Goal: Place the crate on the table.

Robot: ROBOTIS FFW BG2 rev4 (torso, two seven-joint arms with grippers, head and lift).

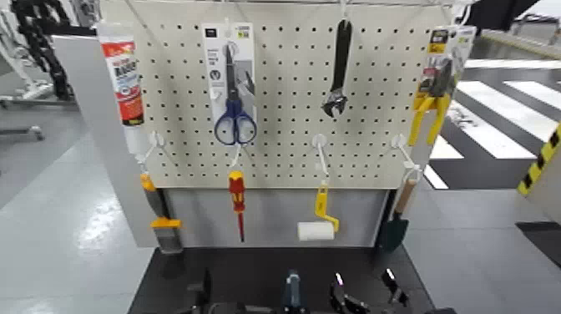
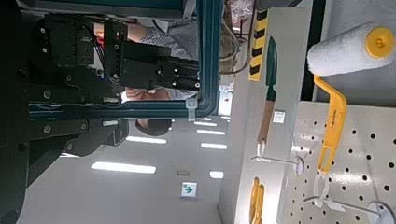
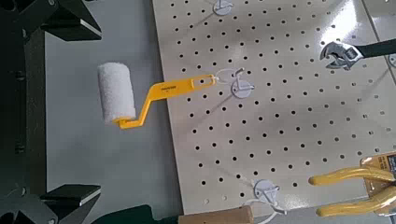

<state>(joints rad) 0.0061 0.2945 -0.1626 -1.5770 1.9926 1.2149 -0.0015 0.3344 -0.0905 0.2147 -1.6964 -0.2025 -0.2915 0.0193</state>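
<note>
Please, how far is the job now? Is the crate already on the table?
Done: no crate shows at the table. In hand: the left gripper and the right gripper are empty.
</note>
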